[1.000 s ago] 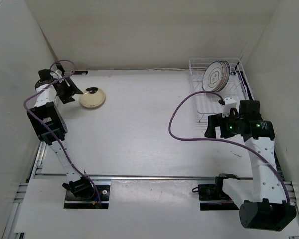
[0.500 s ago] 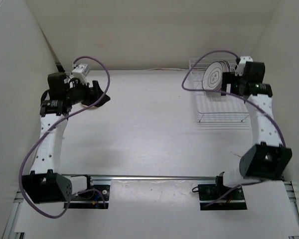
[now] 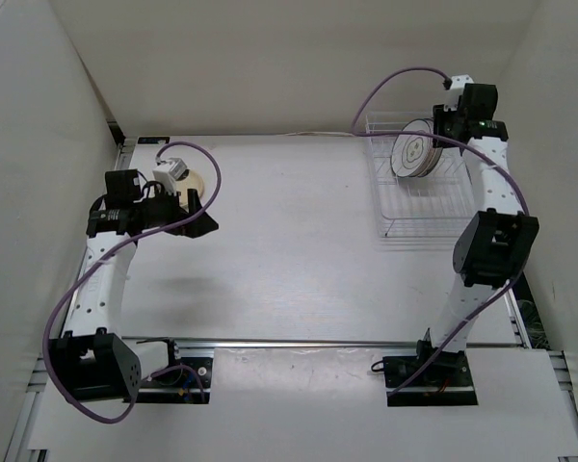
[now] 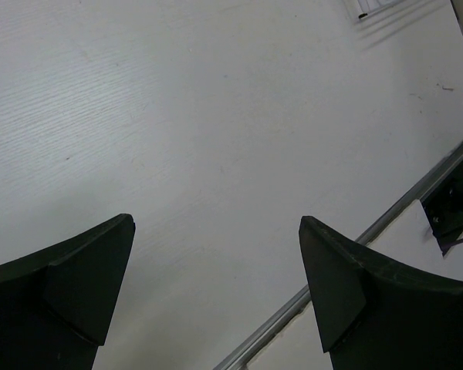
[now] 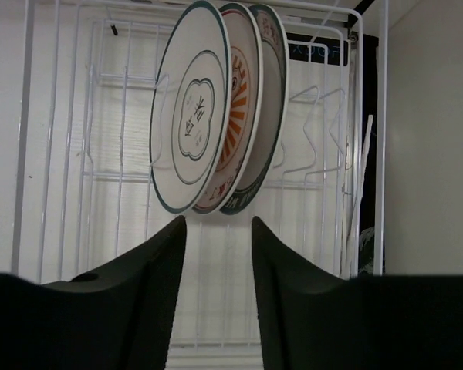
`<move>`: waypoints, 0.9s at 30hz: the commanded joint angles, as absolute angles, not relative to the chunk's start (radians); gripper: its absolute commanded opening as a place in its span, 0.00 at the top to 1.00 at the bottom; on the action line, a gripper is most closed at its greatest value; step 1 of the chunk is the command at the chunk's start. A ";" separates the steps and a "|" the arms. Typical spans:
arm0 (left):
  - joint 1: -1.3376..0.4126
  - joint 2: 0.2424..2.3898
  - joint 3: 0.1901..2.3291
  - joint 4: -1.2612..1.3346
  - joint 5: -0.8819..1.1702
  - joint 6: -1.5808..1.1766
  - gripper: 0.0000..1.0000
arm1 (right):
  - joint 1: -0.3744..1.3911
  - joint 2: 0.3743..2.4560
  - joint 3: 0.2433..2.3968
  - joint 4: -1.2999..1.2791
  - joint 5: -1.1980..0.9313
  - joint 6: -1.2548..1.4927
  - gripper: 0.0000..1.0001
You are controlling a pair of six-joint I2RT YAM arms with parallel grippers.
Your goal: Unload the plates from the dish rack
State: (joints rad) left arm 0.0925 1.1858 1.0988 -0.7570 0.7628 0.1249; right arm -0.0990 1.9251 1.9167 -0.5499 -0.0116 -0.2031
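Note:
Three plates stand upright on edge, packed together at the back of the white wire dish rack point(image 3: 405, 235); from above they read as one stack point(image 3: 412, 151). In the right wrist view the front plate point(image 5: 189, 108) is white with thin dark rings, the middle one point(image 5: 238, 92) has an orange-red centre, and the rear one point(image 5: 272, 92) has a dark rim. My right gripper point(image 3: 436, 138) hangs just over them, its jaws point(image 5: 218, 220) narrowed with a gap and nothing between. A small tan plate point(image 3: 200, 183) lies flat at the back left. My left gripper point(image 3: 204, 219) hovers just in front of it, wide open point(image 4: 216, 223) and empty.
The rack's wire sides point(image 5: 382, 154) stand close to the right wall. A corner of the rack point(image 4: 370, 9) shows in the left wrist view. White walls close in left, back and right. A metal rail point(image 3: 299, 343) crosses the near edge. Purple cables loop off both arms.
My left arm came away from the tan plate toward the near side, opening wider. My right arm swung from in front of the rack to above its back, and its jaws narrowed.

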 commanded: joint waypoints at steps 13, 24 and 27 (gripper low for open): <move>0.095 1.275 1.109 -0.756 0.813 0.158 0.01 | -0.074 2.143 2.108 -0.488 -0.003 -0.212 0.61; 0.095 1.305 1.109 -0.756 0.795 0.158 0.01 | -0.074 2.241 2.164 -0.479 -0.003 -0.221 0.61; 0.095 1.305 1.109 -0.756 0.785 0.158 0.01 | -0.063 2.259 2.175 -0.479 -0.003 -0.221 0.61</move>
